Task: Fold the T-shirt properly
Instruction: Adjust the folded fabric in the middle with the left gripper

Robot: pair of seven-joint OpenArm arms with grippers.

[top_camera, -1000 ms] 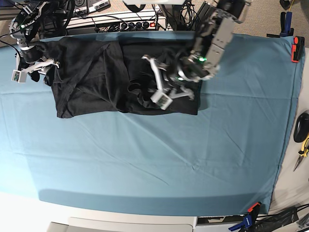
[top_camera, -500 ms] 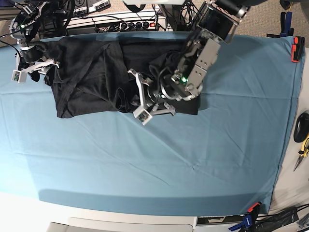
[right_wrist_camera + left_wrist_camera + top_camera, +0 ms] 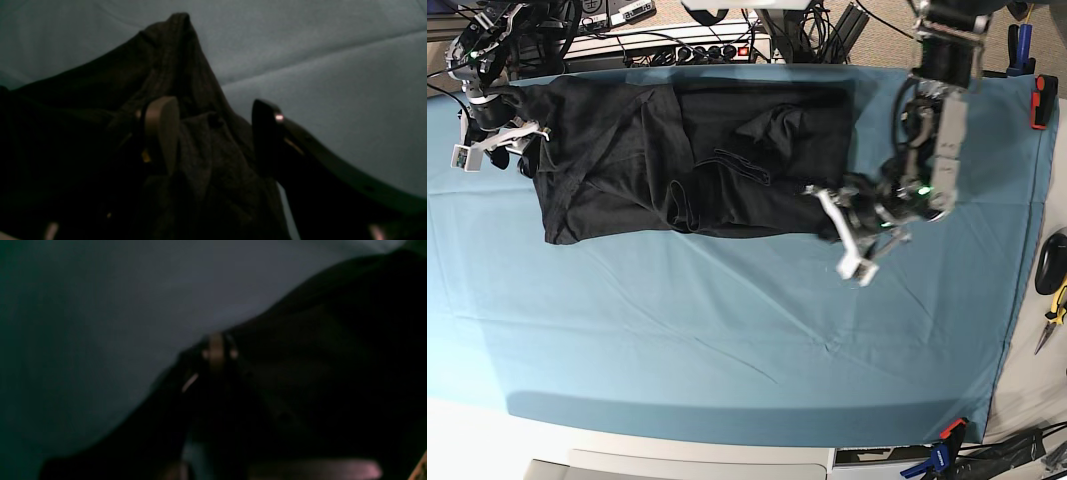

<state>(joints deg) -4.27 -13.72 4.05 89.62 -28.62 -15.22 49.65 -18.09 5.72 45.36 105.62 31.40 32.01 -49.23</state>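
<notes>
Since a moment ago the left hand (image 3: 852, 240) has swung off the middle of the T-shirt (image 3: 627, 160) and out to its lower right corner, while the right hand (image 3: 502, 140) has stayed put at the shirt's left edge. Going from left to right across the base view: the right hand is poised above the shirt's left edge, near its upper corner; in its wrist view the two pads (image 3: 161, 131) are standing apart with a bunched ridge of black cloth lying below them, so it is released, hovering well above the fabric and not pinching it. The T-shirt is lying spread along the far side of the teal surface (image 3: 727, 330), plain side up, with rumpled folds and a loose lump right of its centre. At the shirt's lower right corner the left hand is hovering over the hem; its wrist view is too dark and blurred, so I cannot tell whether it is grasping cloth. My worry is that a pull from that corner, with the right hand not clamped, is going to drag the whole shirt sideways and deepen the central wrinkles, or catch the teal cloth along with the hem.
</notes>
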